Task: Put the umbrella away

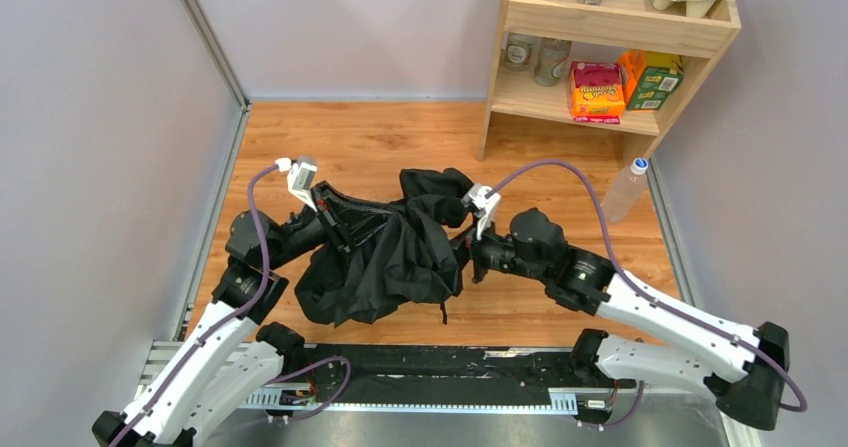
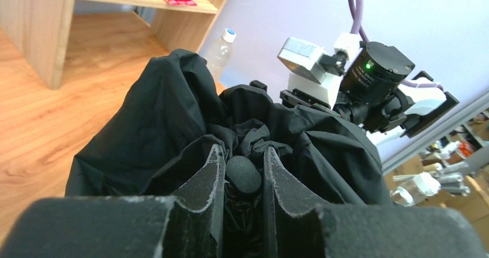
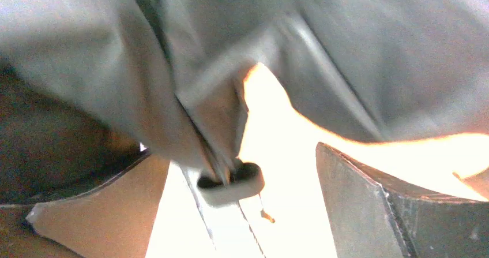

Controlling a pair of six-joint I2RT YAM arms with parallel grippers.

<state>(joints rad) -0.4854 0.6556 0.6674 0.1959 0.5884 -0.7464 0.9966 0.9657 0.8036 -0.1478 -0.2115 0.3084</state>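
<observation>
Progress: found barely started, with one umbrella (image 1: 385, 252) held loose and crumpled above the desk (image 1: 400, 137) between two arms, fabric yet to be gathered and strapped; noted left fingers (image 2: 210, 177) pinched on its rounded black knob (image 2: 243, 174) and right fingers (image 3: 369, 200) spread wide, gripping nothing.

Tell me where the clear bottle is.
Top view: the clear bottle stands at the far right, beside the wooden shelf's right leg.
</observation>
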